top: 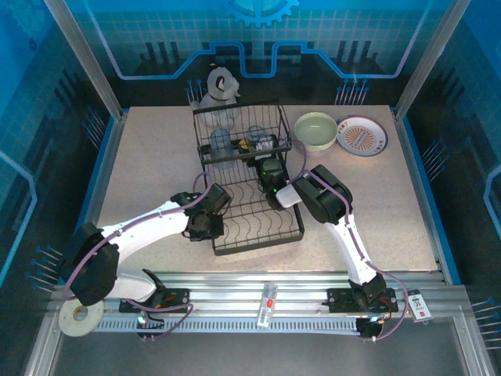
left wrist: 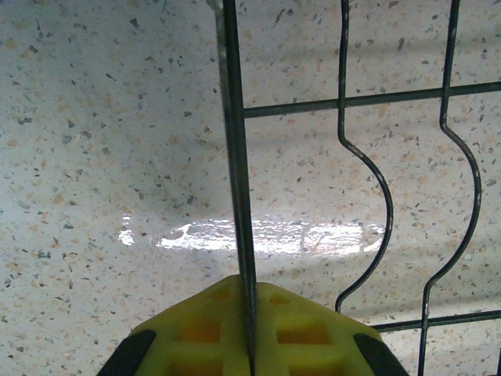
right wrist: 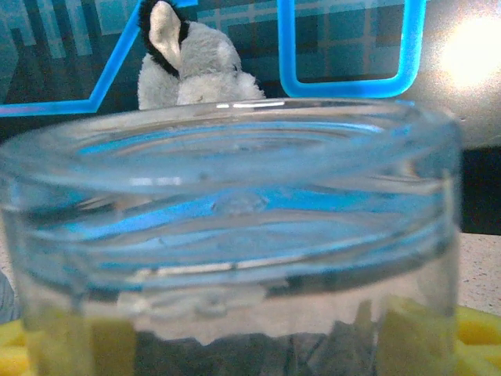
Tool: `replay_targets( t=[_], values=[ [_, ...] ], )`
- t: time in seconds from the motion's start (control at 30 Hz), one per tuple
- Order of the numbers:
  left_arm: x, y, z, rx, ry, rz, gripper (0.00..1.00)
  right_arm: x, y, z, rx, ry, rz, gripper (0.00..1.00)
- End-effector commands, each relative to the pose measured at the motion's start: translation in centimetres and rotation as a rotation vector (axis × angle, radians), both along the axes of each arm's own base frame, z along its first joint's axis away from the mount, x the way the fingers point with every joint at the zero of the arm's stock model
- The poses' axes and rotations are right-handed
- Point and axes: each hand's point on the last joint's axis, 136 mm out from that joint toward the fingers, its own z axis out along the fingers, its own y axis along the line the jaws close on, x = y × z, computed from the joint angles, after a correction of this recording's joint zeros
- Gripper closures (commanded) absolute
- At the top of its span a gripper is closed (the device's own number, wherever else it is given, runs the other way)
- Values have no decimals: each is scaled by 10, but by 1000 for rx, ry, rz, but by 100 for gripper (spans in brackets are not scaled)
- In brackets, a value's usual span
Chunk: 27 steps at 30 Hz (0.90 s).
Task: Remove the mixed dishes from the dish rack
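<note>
— Clear ribbed glass: the tumbler (right wrist: pixel 235 235) is sitting right in front of the right wrist camera, upside down, base up. Where is it standing?

— In the raised basket tier at the 12 o'clock end of the dish rack (top: pixel 250 211), going by the top view. The right gripper (top: pixel 268 160) is reaching into that tier from 5 o'clock.

— Grip state, right?

— Yellow pads (right wrist: pixel 78 345) are showing at 7 and 5 o'clock of the tumbler, one on each side, seen through the glass. Whether they are pressing on it I cannot tell.

— Left?

— The left gripper (left wrist: pixel 249 313) is clenching a black wire of the dish rack, jaws closed on it, at the 8 o'clock edge of the lower tray. The speckled table (left wrist: pixel 117 117) is lying beneath.

— Other dishes?

— A pale green bowl (top: pixel 315 130) and a white plate with orange-patterned rim (top: pixel 362 135) are resting on the table at 1 o'clock of the rack, just beside each other, the plate further right.

— Beyond the rack?

— The grey-and-white dog figurine (top: pixel 218 88) is standing at 12 o'clock, behind the basket tier. In the right wrist view it is showing above the tumbler's upturned base at 11 o'clock.
</note>
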Motion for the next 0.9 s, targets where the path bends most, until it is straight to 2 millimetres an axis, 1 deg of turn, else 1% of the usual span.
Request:
replay_targets(
  t=[0.0,0.23,0.43,0.53,0.7,0.87],
  values=[
    [-9,-29,14,-114,49,-134,100,0,-18,24,38,-68,-39,29],
    [4,-33,13,-150,51,-99,100,-8,-18,29,44,-63,-31,34],
    [18,-40,12,-169,48,-84,100,-11,-18,32,62,-59,-19,35],
    [19,-43,9,-169,59,-86,100,-11,-22,28,91,-43,-24,35],
    [22,-42,7,-162,54,-76,100,-13,-21,24,149,-18,-8,37],
    [22,-41,4,-160,59,-66,100,-20,-10,22,147,-12,20,38]
  ],
)
